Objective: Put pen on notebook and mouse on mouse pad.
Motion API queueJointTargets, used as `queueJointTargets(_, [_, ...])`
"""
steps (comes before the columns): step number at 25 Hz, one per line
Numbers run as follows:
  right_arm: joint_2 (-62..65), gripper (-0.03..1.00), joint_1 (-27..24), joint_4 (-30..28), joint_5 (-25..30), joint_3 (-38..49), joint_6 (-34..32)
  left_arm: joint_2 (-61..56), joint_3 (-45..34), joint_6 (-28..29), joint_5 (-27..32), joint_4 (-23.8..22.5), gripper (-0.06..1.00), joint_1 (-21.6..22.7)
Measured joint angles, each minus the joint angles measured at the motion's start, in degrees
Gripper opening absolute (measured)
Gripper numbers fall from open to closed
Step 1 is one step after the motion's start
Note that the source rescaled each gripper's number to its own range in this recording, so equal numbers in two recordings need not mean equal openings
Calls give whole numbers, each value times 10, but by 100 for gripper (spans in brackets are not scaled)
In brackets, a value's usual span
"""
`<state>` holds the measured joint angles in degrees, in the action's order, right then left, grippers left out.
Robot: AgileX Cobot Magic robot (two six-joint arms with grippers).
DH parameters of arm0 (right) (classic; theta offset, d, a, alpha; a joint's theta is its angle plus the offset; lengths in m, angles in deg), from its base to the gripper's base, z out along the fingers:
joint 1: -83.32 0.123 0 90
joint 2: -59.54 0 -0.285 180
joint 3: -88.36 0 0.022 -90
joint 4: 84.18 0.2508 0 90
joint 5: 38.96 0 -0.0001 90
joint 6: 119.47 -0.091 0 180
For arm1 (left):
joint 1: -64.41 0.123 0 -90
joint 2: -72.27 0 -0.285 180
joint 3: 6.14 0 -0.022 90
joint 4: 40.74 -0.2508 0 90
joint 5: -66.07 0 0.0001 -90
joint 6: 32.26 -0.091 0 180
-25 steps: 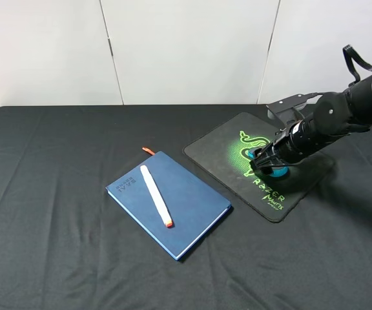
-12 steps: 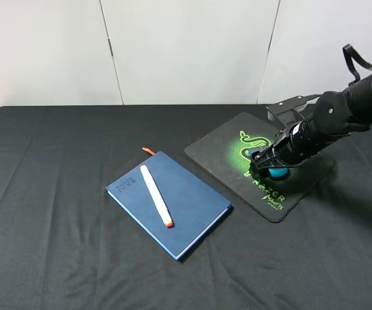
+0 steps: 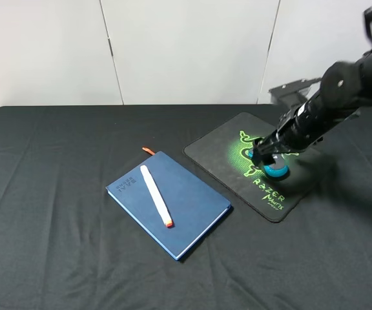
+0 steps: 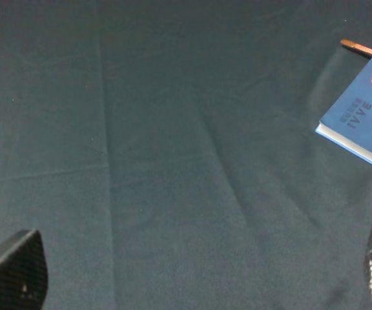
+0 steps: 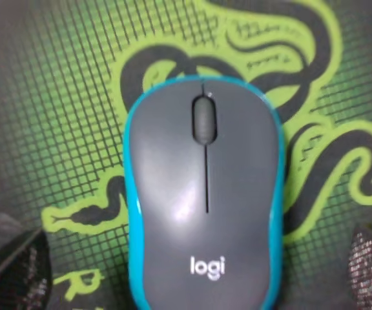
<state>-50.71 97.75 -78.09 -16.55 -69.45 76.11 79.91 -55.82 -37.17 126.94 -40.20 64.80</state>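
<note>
Since a second ago the right gripper (image 3: 268, 157) has lifted off the mouse (image 3: 277, 170) — its fingers (image 5: 11, 274) stand spread wide, clear of both sides. The mouse sits on the mouse pad (image 3: 225, 155) at right of centre; the pen (image 3: 155, 195) lies across the notebook (image 3: 192, 210) at centre. The left gripper (image 4: 192, 271) is released too, holding nothing. Both placements look done — what remains is a clean withdrawal upward.

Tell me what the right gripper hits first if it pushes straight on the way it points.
Most likely the mouse: it sits centred between the right gripper's open fingers, resting on the pad.
</note>
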Motion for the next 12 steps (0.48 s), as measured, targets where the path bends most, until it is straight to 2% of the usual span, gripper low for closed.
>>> queueJointTargets(7, [97, 100, 0, 0, 74, 0, -9, 0, 0, 0, 0, 0, 98, 0])
queueJointTargets(12, [165, 100, 0, 0, 153, 0, -19, 0, 0, 0, 0, 0, 98, 0])
